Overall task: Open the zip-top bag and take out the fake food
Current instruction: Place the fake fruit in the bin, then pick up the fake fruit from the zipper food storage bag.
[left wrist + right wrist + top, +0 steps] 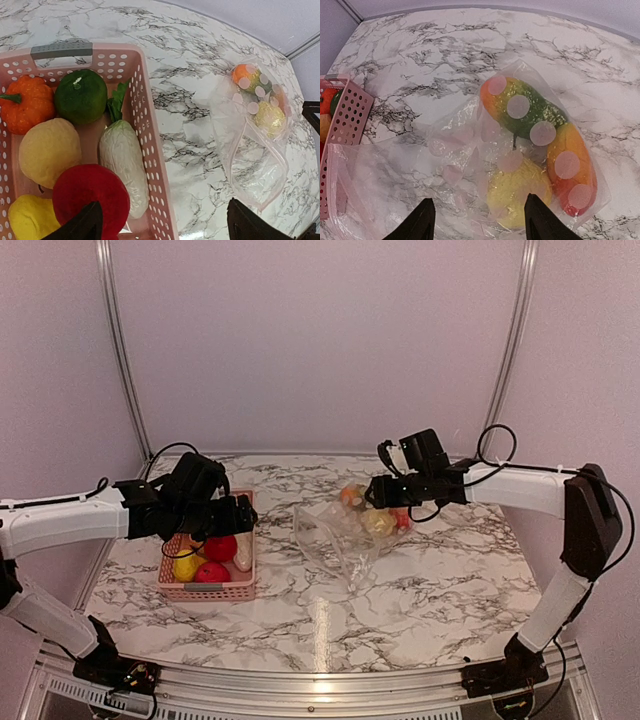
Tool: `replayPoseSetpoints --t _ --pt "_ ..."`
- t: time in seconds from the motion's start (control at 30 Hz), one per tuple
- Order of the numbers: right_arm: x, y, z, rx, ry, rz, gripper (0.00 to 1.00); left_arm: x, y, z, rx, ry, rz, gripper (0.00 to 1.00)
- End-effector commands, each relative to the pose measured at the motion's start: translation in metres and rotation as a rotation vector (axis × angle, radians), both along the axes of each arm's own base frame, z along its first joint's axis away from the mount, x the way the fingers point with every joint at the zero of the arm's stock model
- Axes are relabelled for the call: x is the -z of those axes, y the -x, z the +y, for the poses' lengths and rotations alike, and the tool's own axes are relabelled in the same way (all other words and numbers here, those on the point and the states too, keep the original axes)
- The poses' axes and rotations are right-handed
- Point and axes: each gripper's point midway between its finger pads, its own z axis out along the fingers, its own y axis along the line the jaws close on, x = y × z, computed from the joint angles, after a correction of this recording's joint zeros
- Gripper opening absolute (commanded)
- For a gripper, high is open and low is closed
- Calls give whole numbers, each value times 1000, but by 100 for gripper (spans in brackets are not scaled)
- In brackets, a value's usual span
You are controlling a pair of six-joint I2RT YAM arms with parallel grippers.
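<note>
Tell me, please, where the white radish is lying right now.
In the left wrist view, the white radish lies inside the pink basket along its right wall, the side facing the zip-top bag, with the red fruit just left of it.

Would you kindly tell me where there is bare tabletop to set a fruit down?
Bare marble lies along the table's near edge, in front of the pink basket and zip-top bag, and right of the bag. The gap between them is narrow; the basket is crowded with fake food.
</note>
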Motion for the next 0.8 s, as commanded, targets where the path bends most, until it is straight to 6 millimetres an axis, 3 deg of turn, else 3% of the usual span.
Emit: replayPoseSetpoints --t 0.0,0.2,0.33,0.5,0.6,0.77 --pt "1 1 -25 59 8 14 58 -12 -2 -48 124 95 -20 87" --pt "20 3 -46 86 8 64 58 0 4 -103 246 187 25 73" --pt "23 -7 -55 102 -11 69 58 5 6 -131 290 238 47 61" --pt "17 -20 -47 91 -43 54 44 16 2 -160 326 293 70 49" --pt "21 -22 -43 90 -48 67 33 35 -2 -173 332 284 108 40" --pt "22 -26 -41 93 -53 61 29 55 -9 -186 333 272 143 34"
